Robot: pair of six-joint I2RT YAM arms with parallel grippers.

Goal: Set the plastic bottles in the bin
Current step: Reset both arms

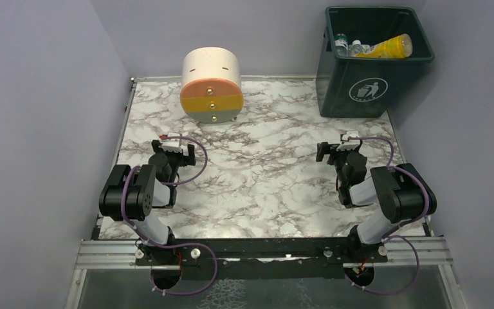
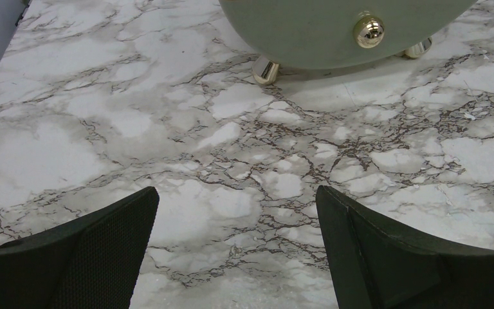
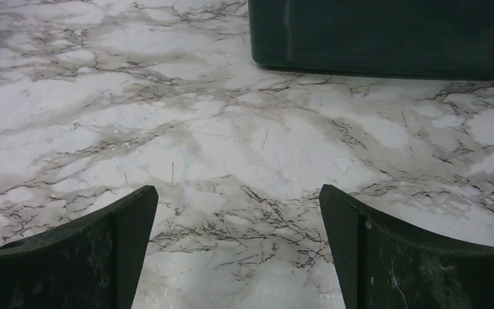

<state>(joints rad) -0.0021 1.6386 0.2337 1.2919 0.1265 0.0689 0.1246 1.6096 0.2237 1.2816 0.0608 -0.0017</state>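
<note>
Two grippers hang low over the marble table (image 1: 264, 174), jaws spread wide with nothing between them: the left gripper (image 2: 237, 219) on the left side, the right gripper (image 3: 238, 219) on the right. Beyond the left one stands the cream drawer unit (image 1: 211, 84). Beyond the right one, at the far right corner, stands the bin (image 1: 366, 87). Inside it lie plastic bottles (image 1: 386, 46), one yellow beside two clear ones.

A white litter-person symbol marks the bin (image 1: 359, 77) front; no readable text
</note>
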